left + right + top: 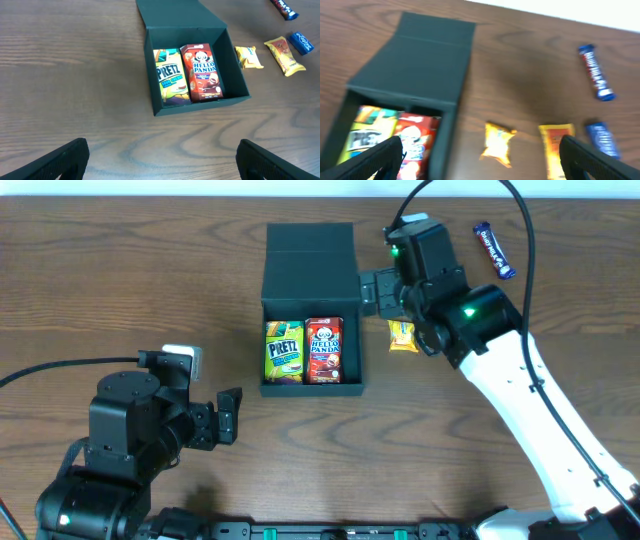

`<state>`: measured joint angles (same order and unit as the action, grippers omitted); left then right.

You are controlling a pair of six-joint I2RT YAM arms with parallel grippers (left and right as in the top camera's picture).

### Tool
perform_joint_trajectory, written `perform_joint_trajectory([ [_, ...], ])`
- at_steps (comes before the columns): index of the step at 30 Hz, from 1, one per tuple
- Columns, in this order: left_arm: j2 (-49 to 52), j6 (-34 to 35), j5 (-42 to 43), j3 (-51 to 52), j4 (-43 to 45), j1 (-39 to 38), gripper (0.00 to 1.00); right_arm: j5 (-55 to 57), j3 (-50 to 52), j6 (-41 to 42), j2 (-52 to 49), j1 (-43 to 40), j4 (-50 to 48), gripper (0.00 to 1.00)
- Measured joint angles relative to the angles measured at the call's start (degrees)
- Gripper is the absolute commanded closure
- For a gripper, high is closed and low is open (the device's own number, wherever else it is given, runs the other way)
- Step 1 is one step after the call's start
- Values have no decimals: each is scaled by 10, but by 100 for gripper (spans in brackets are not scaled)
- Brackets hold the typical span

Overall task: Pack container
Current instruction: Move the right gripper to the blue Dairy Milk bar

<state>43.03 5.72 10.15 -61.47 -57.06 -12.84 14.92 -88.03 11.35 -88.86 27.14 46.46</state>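
The black container sits at the table's middle with its flap lid open toward the back. Inside are a green-yellow Pretz box and a red Hello Panda box, side by side. The container also shows in the left wrist view and in the right wrist view. My right gripper is open and empty, above the table just right of the container and near a small yellow packet. My left gripper is open and empty, in front of the container to its left.
Right of the container lie a yellow-orange packet, a small blue packet and a dark blue bar. My right arm hides the first two in the overhead view.
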Motion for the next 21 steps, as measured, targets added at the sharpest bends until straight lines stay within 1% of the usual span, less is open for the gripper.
perform_joint_trajectory([
  [5,0,0,0,0,0,0,5,53,0,-56,0,-16,-20,1],
  [10,0,0,0,0,0,0,5,70,0,-94,-9,-78,-52,1],
  [14,0,0,0,0,0,0,5,61,0,-114,-44,-139,-90,1],
  [21,0,0,0,0,0,0,5,43,0,-131,-124,-213,-166,1],
])
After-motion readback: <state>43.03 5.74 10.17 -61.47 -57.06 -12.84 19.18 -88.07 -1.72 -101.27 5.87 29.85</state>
